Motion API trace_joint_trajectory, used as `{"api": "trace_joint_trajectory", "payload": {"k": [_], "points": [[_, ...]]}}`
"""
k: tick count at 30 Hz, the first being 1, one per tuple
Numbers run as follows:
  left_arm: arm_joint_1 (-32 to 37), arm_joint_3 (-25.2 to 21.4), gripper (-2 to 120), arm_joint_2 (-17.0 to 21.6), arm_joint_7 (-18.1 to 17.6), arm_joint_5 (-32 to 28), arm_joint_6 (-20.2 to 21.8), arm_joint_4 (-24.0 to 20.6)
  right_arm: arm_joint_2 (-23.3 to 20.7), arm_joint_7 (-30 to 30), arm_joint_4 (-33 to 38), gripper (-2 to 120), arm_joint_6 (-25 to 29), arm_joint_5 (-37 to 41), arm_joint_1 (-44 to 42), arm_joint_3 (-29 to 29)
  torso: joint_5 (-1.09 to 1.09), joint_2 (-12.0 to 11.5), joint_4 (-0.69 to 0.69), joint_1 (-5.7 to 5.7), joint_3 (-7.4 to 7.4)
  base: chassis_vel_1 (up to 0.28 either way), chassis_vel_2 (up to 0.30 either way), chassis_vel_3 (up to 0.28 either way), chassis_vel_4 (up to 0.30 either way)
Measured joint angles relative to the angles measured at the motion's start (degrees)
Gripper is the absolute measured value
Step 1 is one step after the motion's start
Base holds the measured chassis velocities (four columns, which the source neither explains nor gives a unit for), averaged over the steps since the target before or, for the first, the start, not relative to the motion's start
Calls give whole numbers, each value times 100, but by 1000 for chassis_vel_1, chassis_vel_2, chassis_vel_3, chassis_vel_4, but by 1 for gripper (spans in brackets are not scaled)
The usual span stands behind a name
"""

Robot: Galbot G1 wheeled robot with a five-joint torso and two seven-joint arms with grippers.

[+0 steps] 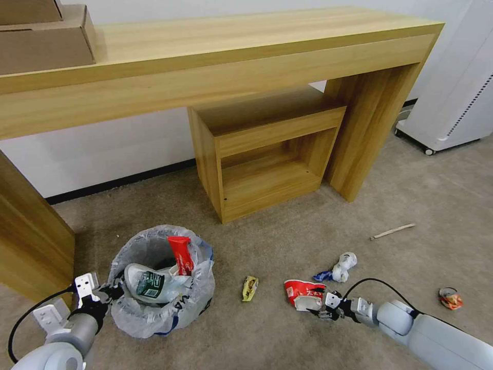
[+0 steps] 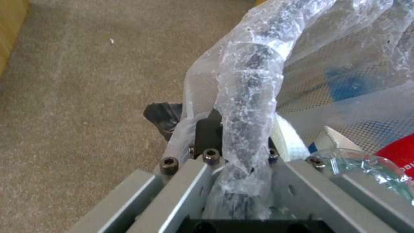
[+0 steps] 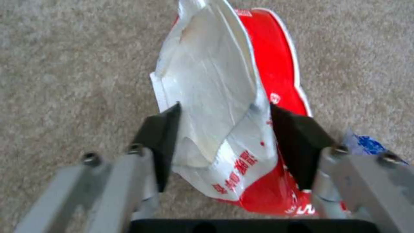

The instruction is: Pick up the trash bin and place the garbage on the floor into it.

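The trash bin, lined with a clear bag with blue print, stands on the beige floor at the lower left. It holds a red wrapper and a green-labelled plastic bottle. My left gripper is shut on the bin's bagged rim, with a finger on each side of it. My right gripper is low over the carpet and open. Its fingers straddle the white open end of a red-and-white wrapper, which lies on the carpet.
More litter lies on the carpet: a yellow wrapper, crumpled white and blue paper, a thin wooden stick and a crushed orange can. A wooden desk with a low shelf unit stands behind, and a white cabinet at the right.
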Motion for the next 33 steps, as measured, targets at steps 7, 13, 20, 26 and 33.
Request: {"api": "trace_joint_trajectory", "payload": {"k": [7,13,20,26,33], "points": [[-32,18,1,11,0,-2,-1,50,107,32,-150,26,112,0,-16,12,-1,0,0,0,0,0,0,0,0],[-50,30,1,17,-1,-1,-1,80,168,74,-198,2,206,49,-62,69,0,0,0,0,0,0,0,0,0],[-54,42,1,25,-2,3,-1,102,126,171,57,0,252,288,-334,377,2,0,0,0,0,0,0,0,0],[-50,33,1,50,-1,-8,-1,106,-100,250,804,0,287,767,-611,870,1,0,-1,0,0,0,0,0,0],[-3,-9,1,111,-2,-78,3,18,-541,324,2597,0,275,1702,-663,1624,0,0,-1,0,0,0,0,0,0]]}}
